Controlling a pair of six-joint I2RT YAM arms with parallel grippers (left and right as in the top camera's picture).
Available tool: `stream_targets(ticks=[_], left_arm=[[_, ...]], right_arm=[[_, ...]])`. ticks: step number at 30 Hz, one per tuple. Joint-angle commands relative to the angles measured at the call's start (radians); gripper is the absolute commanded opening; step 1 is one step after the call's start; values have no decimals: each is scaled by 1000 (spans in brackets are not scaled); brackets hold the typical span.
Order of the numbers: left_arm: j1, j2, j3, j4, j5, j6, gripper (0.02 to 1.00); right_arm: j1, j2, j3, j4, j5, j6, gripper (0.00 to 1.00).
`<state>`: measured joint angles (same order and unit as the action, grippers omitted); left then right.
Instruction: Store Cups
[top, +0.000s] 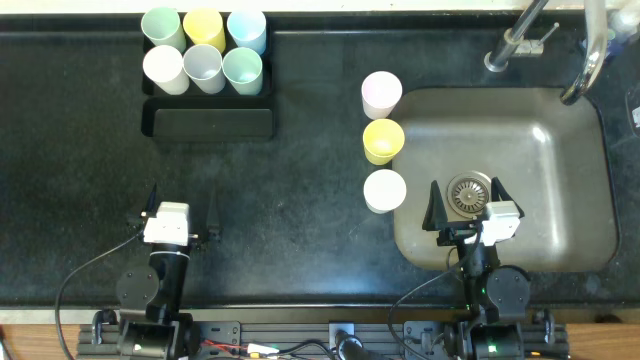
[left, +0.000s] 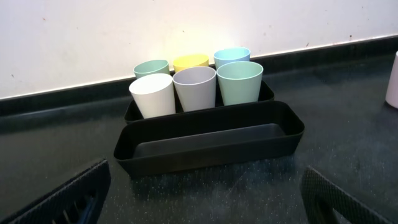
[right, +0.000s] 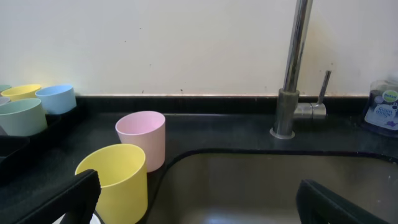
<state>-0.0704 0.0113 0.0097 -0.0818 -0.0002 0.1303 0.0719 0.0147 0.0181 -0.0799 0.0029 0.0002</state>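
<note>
Three loose cups stand in a line beside the sink's left rim: a pink cup (top: 381, 94) (right: 142, 138), a yellow cup (top: 383, 140) (right: 114, 180) and a white cup (top: 384, 190). At the back left, a black tray (top: 207, 110) (left: 186, 152) holds several upright cups (top: 204, 50) (left: 196, 84) in its rear section; its front section (left: 211, 142) is empty. My left gripper (top: 181, 210) (left: 202, 193) is open near the front edge, well short of the tray. My right gripper (top: 466, 203) (right: 196, 199) is open over the sink's front part, to the right of the white cup.
A steel sink (top: 560, 180) with a drain (top: 468, 193) fills the right side. A tap (top: 520, 35) (right: 291, 81) stands behind it, and a soap bottle (right: 385, 106) sits at the far right. The dark counter (top: 300, 200) lies between tray and cups.
</note>
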Motion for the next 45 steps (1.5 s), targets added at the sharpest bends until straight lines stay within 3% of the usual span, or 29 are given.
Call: stream_targets(ticks=[1, 43, 45], left_arm=[[0, -8, -2, -2, -2, -8, 998], [0, -6, 5, -2, 0, -8, 998], [0, 18, 37, -2, 29, -8, 998]], right_arm=[[2, -10, -13, 3, -10, -4, 998], [2, -11, -13, 3, -10, -4, 998], [2, -11, -13, 3, -10, -4, 996]])
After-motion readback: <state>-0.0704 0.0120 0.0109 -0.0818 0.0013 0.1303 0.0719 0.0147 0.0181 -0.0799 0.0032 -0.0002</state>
